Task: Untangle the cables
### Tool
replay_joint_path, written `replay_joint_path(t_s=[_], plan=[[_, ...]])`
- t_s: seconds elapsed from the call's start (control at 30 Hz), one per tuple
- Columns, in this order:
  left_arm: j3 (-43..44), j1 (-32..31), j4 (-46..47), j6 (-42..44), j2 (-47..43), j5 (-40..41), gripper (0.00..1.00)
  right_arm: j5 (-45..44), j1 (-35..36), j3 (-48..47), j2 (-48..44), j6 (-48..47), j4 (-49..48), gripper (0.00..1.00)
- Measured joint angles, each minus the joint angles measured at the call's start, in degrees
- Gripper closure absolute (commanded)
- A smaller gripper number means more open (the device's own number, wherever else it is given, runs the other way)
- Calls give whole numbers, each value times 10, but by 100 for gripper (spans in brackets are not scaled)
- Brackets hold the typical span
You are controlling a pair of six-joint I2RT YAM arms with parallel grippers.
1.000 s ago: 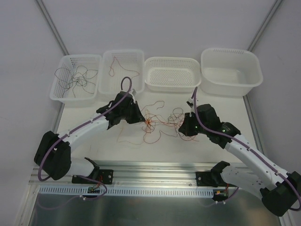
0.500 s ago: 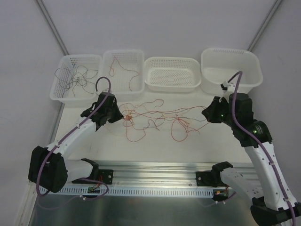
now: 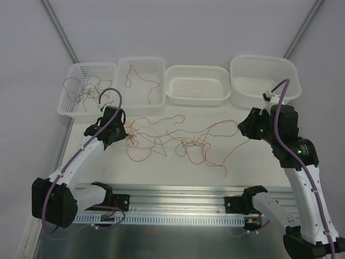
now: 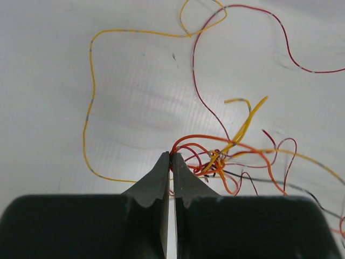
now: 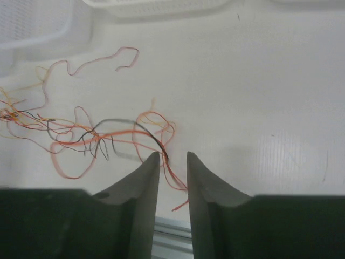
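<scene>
The white table (image 3: 253,167) takes up most of the room, with the two arms reaching out from its near edge. The left arm (image 3: 81,156) and right arm (image 3: 302,162) are spread well apart, which I take to be deliberate: pulling from opposite ends draws the snarl out into a long, loose line.

Four white containers stand in a row along the far edge. The far-left basket (image 3: 86,66) holds a dark grey wire (image 3: 83,89), and the second basket (image 3: 141,59) holds a dark red wire (image 3: 141,81). The third basket (image 3: 197,69) and the deeper tub (image 3: 264,58) look empty (one home per colour, I'd guess).

The rest of the cables (image 3: 186,143) lie on the table between the arms, red, orange and yellow strands with a thin dark one among them, knotted thickest at the left end.

The left gripper (image 4: 171,156) is pinched tight on red-orange strands right at that knot, anchoring it. The right gripper (image 5: 172,156) has its jaws slightly parted, with a strand running under the gap but nothing clamped. It seems to have no hold at its end.
</scene>
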State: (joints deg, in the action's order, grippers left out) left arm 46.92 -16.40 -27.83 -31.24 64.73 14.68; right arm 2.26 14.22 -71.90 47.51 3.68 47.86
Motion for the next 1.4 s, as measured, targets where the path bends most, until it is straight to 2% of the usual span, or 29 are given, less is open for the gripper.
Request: replay_joint_path(t_s=[0.07, 0.17, 0.3, 0.5, 0.8, 0.87, 0.97, 1.0, 1.03, 1.07, 1.1, 1.2, 1.3, 1.4], plan=[[4, 4, -12, 23, -9, 3, 100, -1, -4, 38, 8, 3, 0, 47], [10, 7, -22, 54, -19, -9, 100, 1, -6, 104, 35, 10, 7, 40], [12, 7, -22, 95, -41, -28, 100, 0, -6, 161, 63, 14, 15, 40], [1, 7, -5, 135, -76, -38, 100, 29, 7, 165, 88, 17, 0, 39], [-28, 7, 2, 146, -97, -17, 100, 44, 64, 231, 222, 89, -97, 38], [-29, 7, 2, 146, -108, -4, 100, 43, 78, 231, 253, 103, -117, 40], [-29, 7, 3, 146, -122, 11, 100, 33, 91, 235, 288, 118, -150, 57], [-29, 8, 4, 146, -125, 16, 100, 29, 93, 237, 299, 123, -157, 75], [-29, 8, 4, 146, -127, 22, 100, 26, 96, 237, 310, 125, -161, 86], [-29, 8, 4, 146, -128, 26, 100, 20, 97, 237, 318, 128, -163, 95], [-29, 8, 4, 146, -128, 31, 100, 11, 99, 237, 322, 130, -162, 99], [-33, 12, 3, 145, -128, 50, 100, -41, 100, 221, 314, 128, -128, 99], [-35, 19, -1, 142, -125, 69, 100, -111, 90, 159, 274, 110, -69, 99], [-35, 31, -7, 139, -113, 82, 100, -160, 51, 23, 220, 79, -8, 99]])
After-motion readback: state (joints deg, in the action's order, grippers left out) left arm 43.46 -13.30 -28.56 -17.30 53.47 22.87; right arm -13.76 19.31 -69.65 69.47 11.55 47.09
